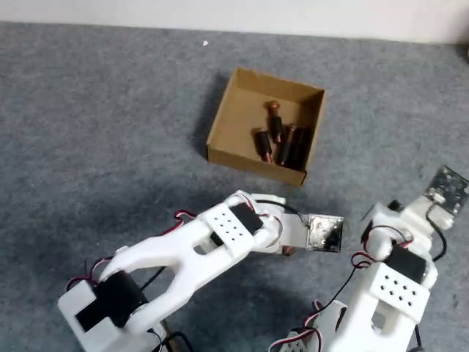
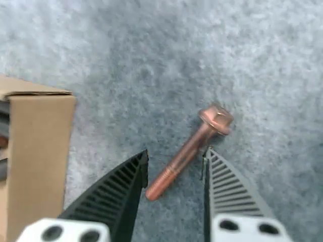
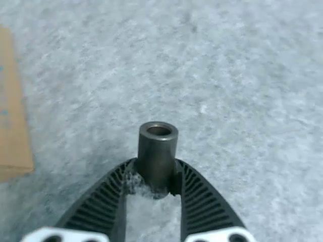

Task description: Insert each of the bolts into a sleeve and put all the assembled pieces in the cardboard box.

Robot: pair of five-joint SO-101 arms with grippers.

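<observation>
With left gripper [image 2: 176,151] partly open, empty, straddles the bolt [image 2: 184,156] for a shank pinch. Clamps sleeve [image 3: 157,151] in right gripper [image 3: 155,166] at 3 o'clock, bore exposed for insertion; cardboard box [image 1: 253,163] at 12.

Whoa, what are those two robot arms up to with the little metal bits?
They are fitting bolts into sleeves. The left gripper is open, its fingers on either side of a copper bolt lying on the grey mat. The right gripper is shut on a dark sleeve, its open end pointing away from the gripper. What look like finished pieces lie in the cardboard box.
</observation>
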